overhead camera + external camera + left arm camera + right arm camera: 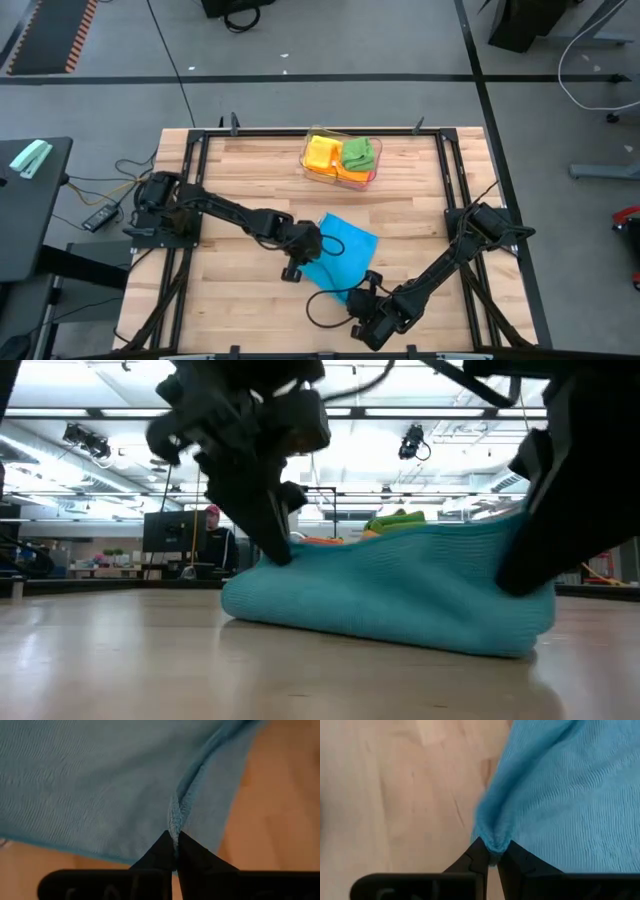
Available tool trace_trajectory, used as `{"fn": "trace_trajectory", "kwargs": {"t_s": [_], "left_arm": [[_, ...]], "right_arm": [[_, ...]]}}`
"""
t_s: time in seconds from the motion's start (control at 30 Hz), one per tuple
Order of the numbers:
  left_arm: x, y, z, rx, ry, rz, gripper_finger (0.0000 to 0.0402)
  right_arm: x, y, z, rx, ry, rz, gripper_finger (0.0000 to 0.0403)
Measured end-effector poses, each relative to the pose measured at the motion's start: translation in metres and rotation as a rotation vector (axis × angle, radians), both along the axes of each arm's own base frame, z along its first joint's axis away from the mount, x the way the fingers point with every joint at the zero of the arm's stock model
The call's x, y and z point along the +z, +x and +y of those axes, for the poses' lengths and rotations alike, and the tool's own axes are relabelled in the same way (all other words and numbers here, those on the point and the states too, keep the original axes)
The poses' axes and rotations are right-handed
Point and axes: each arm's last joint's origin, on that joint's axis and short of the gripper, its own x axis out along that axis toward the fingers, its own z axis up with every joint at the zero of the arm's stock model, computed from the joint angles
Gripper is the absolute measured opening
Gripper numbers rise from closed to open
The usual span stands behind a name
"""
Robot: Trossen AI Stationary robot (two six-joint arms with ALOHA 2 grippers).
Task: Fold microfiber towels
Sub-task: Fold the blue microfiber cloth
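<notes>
A blue microfiber towel (347,248) lies at the table's middle, its underside (400,628) on the wood. My left gripper (318,243) is shut on the towel's left side, and in the low view this gripper (283,556) stands at the cloth's left end. My right gripper (364,290) is shut on the towel's near end, and in the low view this gripper (520,575) is at the cloth's right. Yellow (321,152), green (358,153) and orange (352,178) towels lie in a clear tray. My left gripper pinches a raised ridge of the blue towel (174,822) between its two fingertips, slanting down from the table's left. The cloth beyond the ridge spreads out slack toward the table. One layer or several, I cannot tell. My right gripper pinches a bunched tip of the blue towel's near end (493,841) between its two fingertips, slanting down from the near right. The cloth is gathered into a small fold at the fingers. Beyond them it fans out, with its lower part on the table.
The clear plastic tray (312,172) with the folded towels stands at the far middle of the table. Bare wood (240,300) lies left and near of the blue towel. The black frame rails (196,190) run along the table's sides.
</notes>
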Motion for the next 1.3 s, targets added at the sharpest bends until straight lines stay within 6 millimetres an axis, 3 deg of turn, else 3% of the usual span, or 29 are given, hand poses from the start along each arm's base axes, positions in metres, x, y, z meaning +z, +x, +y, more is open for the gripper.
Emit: {"fn": "trace_trajectory", "kwargs": {"t_s": [0.2,0.53,0.87,1.13,1.3], "left_arm": [[-0.015,0.005,0.008,0.011,0.016,0.036,0.0035],[-0.016,0.004,0.014,0.012,0.026,0.048,0.0017],[-0.016,0.005,0.018,0.029,0.102,0.036,0.0033],[-0.023,0.005,0.018,0.021,0.111,0.060,0.0026],[-0.033,0.008,0.018,0.008,0.145,0.065,0.0075]], "right_arm": [[-0.001,0.000,-0.006,-0.066,-0.001,0.020,0.0039],[-0.002,0.013,-0.023,-0.127,0.038,0.034,0.0039],[-0.002,0.011,-0.024,-0.154,0.046,0.048,0.0043],[-0.003,0.011,-0.024,-0.158,0.043,0.053,0.0107],[-0.004,0.009,-0.025,-0.163,0.053,0.078,0.0152]]}}
